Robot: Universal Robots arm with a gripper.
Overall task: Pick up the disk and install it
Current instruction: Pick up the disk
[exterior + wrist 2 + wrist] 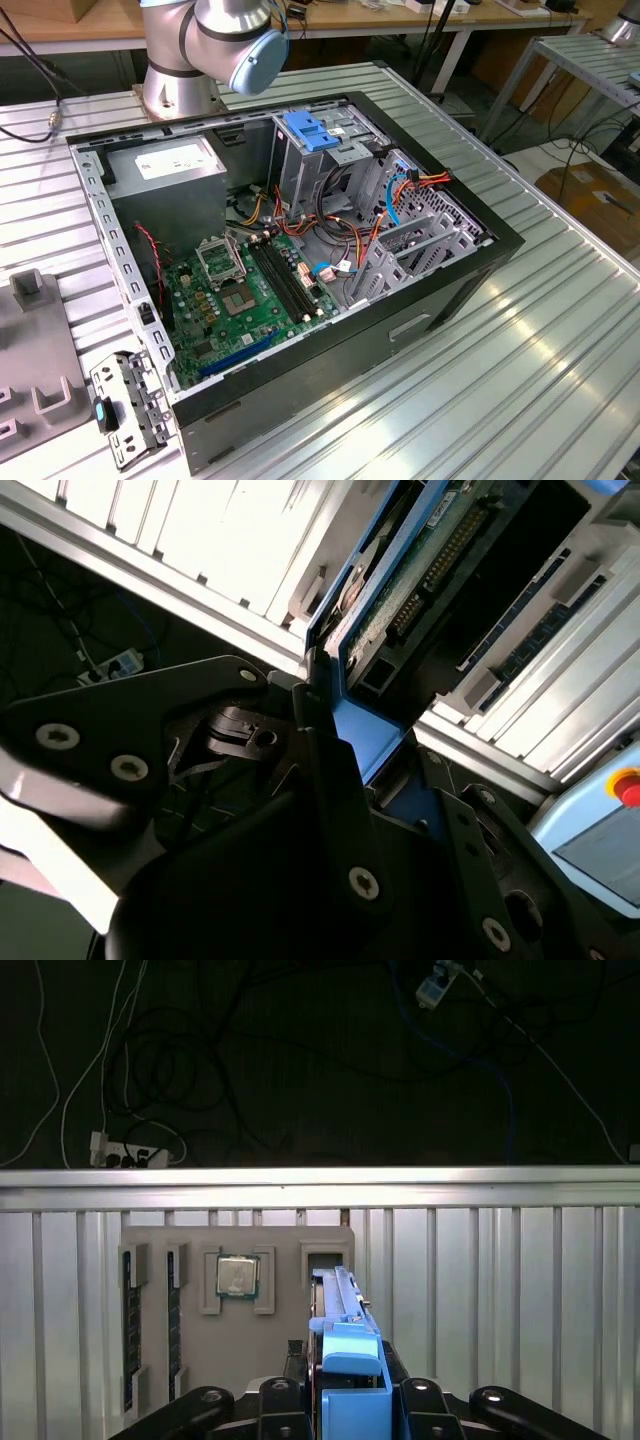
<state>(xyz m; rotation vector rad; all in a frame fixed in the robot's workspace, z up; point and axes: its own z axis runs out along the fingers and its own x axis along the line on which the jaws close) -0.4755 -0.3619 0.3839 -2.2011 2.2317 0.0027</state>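
One gripper [348,1405] clamps the disk [338,1310] edge-on, its long axis running straight out from the jaws.

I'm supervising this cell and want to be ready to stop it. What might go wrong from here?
The end effector holds the disk on edge, so it may tilt or slip in transit. Loose cables hang beside the drive cage in the case and could snag it. The processor sits close by on the tray; a sideways swing might strike it.
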